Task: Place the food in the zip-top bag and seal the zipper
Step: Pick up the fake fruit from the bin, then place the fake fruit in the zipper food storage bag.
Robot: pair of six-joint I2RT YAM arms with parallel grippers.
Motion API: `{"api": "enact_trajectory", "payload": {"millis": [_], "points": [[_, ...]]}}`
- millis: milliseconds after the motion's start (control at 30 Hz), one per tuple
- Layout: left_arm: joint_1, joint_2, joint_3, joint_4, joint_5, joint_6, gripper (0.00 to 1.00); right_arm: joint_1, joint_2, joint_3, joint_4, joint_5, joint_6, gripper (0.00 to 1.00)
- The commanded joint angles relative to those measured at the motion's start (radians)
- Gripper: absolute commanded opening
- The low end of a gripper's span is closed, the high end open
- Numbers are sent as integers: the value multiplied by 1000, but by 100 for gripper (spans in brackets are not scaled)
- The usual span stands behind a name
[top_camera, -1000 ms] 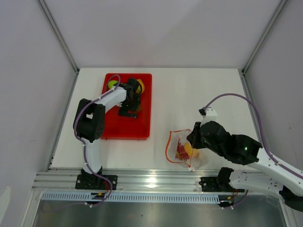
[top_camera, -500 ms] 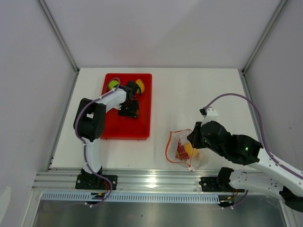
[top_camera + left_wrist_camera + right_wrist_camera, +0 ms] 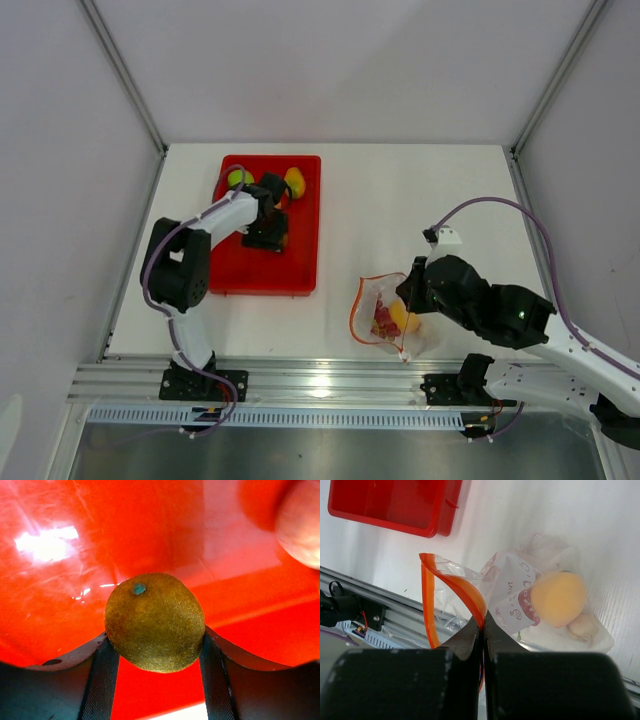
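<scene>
- The left gripper (image 3: 156,647) was spread wide over the red tray (image 3: 235,275) a second ago. It has now closed on the mandarin (image 3: 154,622), one finger against each side of the fruit.
- By my reading the pick is made, and the next job is to carry the fruit to the bag on this hand's right.
- Just beyond the left gripper lie a green apple (image 3: 237,178) and a mango (image 3: 295,182). A pale pink fruit (image 3: 300,530), probably the peach, sits ahead and right of the fingers.
- The right gripper (image 3: 482,624) has not moved. It is pinched tight on the orange zipper (image 3: 427,600), so the bag (image 3: 520,580) hangs open just ahead of its fingers.
- Count: one tray, one bag and seven fruits. One fruit is held and three are on the tray. Three are in the bag: an orange (image 3: 559,599), a pale bulb (image 3: 582,626) and grapes (image 3: 383,318).
</scene>
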Motion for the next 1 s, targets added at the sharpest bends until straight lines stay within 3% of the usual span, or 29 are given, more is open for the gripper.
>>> {"api": "enact_trajectory", "payload": {"millis": [0, 133, 367, 533, 700, 967], "points": [[-14, -132, -18, 0, -48, 71, 0, -11, 0, 10, 27, 34, -12, 0], [-64, -217, -27, -8, -136, 161, 1, -18, 22, 11, 24, 31, -7, 0], [-185, -363, -65, 53, -171, 344, 1, -22, 33, -9, 44, 20, 8, 0], [-296, -519, -199, 378, -110, 681, 1, -25, 47, -3, 38, 12, 17, 0], [-353, -778, -471, 791, -12, 828, 0, -27, 31, -9, 28, 9, 33, 0], [-460, -897, -550, 916, 200, 983, 1, -27, 17, -24, 35, 1, 45, 0]]}}
